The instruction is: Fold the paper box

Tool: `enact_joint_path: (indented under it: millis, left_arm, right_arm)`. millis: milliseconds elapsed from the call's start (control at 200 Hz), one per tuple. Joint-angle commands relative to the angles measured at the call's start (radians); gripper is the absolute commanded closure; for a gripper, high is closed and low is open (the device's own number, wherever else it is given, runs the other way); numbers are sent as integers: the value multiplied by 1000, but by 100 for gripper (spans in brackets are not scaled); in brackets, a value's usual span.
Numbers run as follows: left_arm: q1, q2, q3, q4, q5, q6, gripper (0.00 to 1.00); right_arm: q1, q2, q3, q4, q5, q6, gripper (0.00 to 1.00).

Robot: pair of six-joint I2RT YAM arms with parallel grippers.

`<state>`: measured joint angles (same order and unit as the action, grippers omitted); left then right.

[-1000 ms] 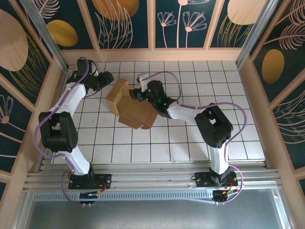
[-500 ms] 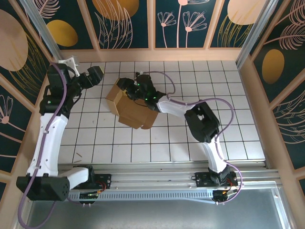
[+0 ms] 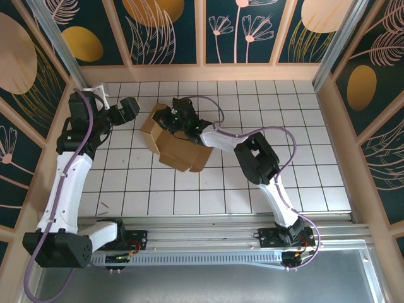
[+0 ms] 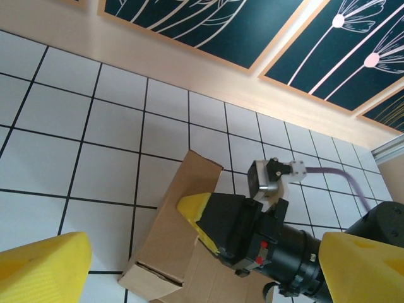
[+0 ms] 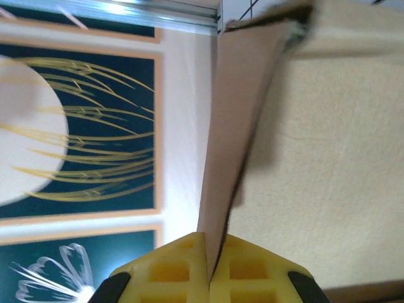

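Vs a second ago: my left arm is up out of its low fold, elbow raised, forearm reaching in from the 9 o'clock wall. Left gripper [image 3: 130, 108] has pulled back from the box [image 3: 180, 146] and sits at its 10 o'clock, clear of the cardboard, jaws wide apart, nothing in them.

My right gripper [image 3: 168, 118] has slid from the box's 12 o'clock side to its 11 o'clock edge and clamped. In the wrist view both yellow fingers [image 5: 170, 271] are pressed together on a thin flap [image 5: 230, 126], with the cardboard edge running straight between them.

Right arm is stretched long and low, elbow at the box's 3 o'clock, wrist aimed toward 10 o'clock.

Box lies partly folded on the table [image 3: 252, 183], at 11 o'clock of centre.
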<state>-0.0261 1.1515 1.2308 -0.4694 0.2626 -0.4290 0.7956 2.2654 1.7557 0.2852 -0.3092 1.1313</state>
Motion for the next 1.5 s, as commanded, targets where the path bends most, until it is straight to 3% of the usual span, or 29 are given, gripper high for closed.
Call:
enact_joint_path:
  millis: [0, 135, 245, 340, 476, 631, 836, 881, 1061, 1191, 1276, 1391, 1497]
  left_arm:
    - [0, 2, 16, -16, 26, 10, 7]
    - [0, -16, 27, -32, 32, 11, 6]
    - [0, -27, 20, 0, 49, -15, 5]
    - [0, -26, 2, 57, 98, -61, 5]
    - [0, -16, -29, 123, 153, -110, 5]
    - [0, -11, -66, 114, 131, -104, 4]
    - [0, -7, -110, 115, 102, -85, 3]
    - [0, -4, -116, 121, 102, -83, 2]
    - [-1, 33, -142, 145, 128, -71, 2]
    - [-34, 75, -132, 126, 126, -34, 6]
    - [-72, 101, -133, 139, 131, -42, 9]
    - [-144, 125, -159, 159, 99, -73, 12]
    - [-209, 127, -226, 192, 79, -109, 12]
  right_arm:
    - [-52, -138, 46, -323, -56, -414, 100]
    - [-101, -297, 64, -764, -144, -1005, 100]
    - [-41, -348, 127, -1131, 163, -1344, 100]
    - [28, -339, 105, -1305, 314, -1505, 100]
    - [124, -332, -57, -1306, 439, -1660, 100]
    - [200, -293, -155, -1207, 432, -1759, 100]
    - [261, -325, -367, -1071, 530, -1894, 96]
    - [267, -352, -410, -1044, 519, -1902, 92]
    - [271, -496, -552, -900, 465, -1857, 52]
    - [213, -686, -606, -719, 316, -1726, 43]
    - [77, -824, -659, -503, 171, -1481, 37]
    - [-232, -948, -772, -229, -19, -1037, 36]
    - [-453, -981, -878, -47, -145, -791, 23]
